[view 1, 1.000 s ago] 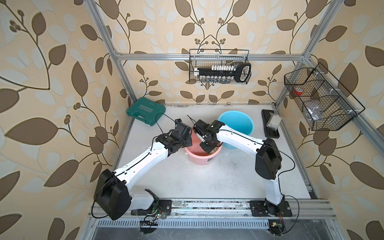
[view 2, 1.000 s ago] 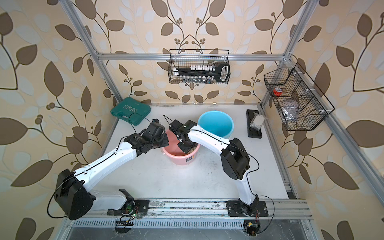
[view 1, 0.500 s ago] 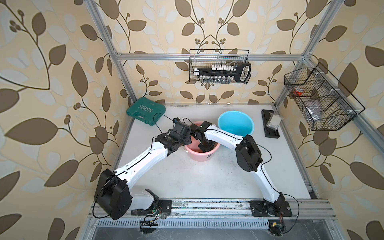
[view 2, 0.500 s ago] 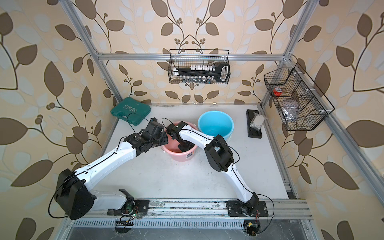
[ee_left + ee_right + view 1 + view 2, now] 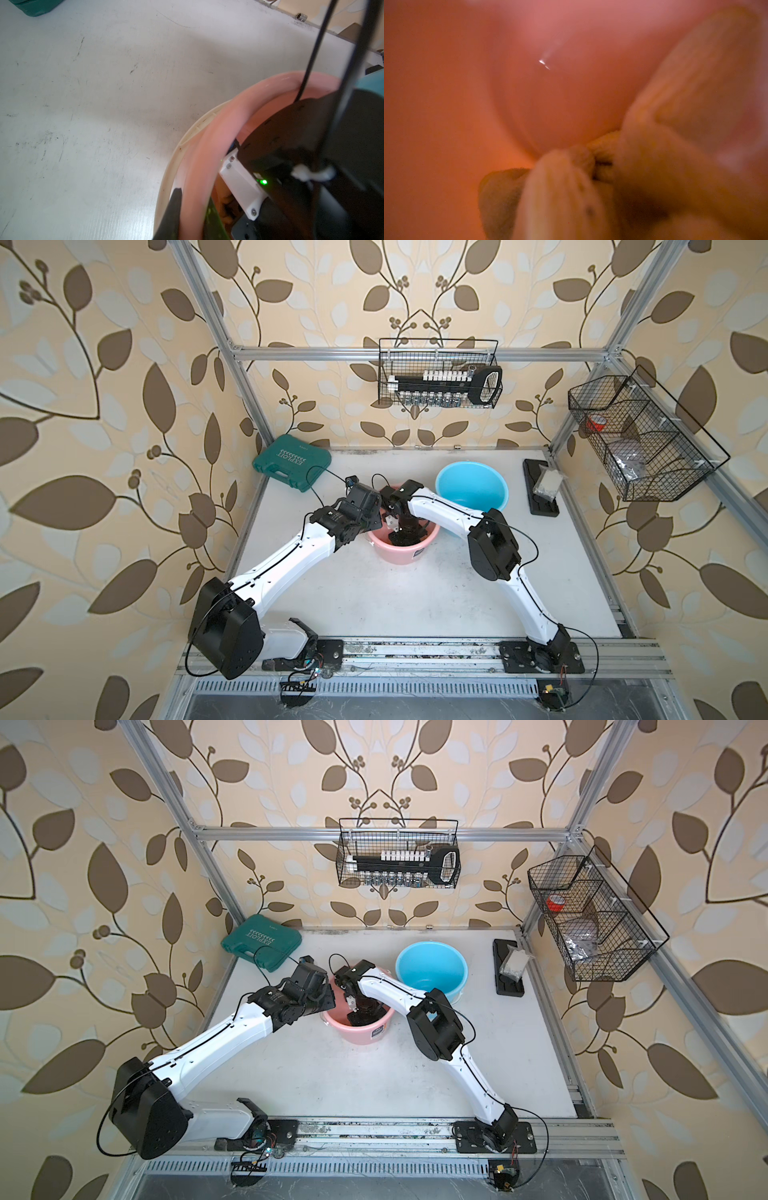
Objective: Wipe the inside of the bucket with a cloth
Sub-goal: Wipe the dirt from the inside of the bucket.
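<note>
A pink bucket [image 5: 401,556] [image 5: 362,1033] stands mid-table in both top views. My left gripper [image 5: 371,526] [image 5: 328,1006] [image 5: 193,199] is shut on the bucket's left rim [image 5: 218,128], one finger outside the wall and one inside. My right gripper [image 5: 405,537] [image 5: 361,1017] reaches down into the bucket. In the right wrist view the pale-yellow cloth [image 5: 643,166] is bunched round its jaws and hides the fingers. The cloth lies against the bucket's pink inner wall [image 5: 550,93] near the bottom.
A light-blue bucket [image 5: 471,489] [image 5: 430,967] stands just behind and to the right of the pink one. A green tool case [image 5: 291,462] lies at the back left. A black tray with a bag [image 5: 540,493] is at the back right. Wire baskets [image 5: 438,373] hang on the walls.
My right arm's elbow has swung left, closer to the pink bucket, while its gripper stayed inside. The left gripper has kept its hold on the rim.
</note>
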Controlling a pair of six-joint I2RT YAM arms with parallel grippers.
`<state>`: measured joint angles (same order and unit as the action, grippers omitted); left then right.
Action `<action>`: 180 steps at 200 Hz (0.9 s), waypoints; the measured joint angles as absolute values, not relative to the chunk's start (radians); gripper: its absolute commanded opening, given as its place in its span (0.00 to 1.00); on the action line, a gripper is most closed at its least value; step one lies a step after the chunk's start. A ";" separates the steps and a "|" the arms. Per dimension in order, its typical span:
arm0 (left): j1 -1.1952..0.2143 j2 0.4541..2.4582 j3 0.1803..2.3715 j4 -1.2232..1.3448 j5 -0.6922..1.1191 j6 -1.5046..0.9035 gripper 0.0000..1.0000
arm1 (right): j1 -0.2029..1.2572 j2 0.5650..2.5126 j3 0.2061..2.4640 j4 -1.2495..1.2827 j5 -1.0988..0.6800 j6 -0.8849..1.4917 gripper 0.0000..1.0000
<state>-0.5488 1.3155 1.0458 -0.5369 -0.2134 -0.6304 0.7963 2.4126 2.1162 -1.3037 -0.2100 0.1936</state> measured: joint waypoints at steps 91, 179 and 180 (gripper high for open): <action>-0.530 1.282 1.047 -0.573 -0.283 -0.612 0.00 | 0.783 2.413 2.114 -1.129 -0.517 0.339 0.00; -0.529 1.269 1.048 -0.520 -0.316 -0.608 0.00 | 0.738 2.339 2.002 -0.857 -0.648 0.530 0.00; -0.529 1.269 1.048 -0.520 -0.316 -0.608 0.00 | 0.738 2.339 2.002 -0.857 -0.648 0.529 0.00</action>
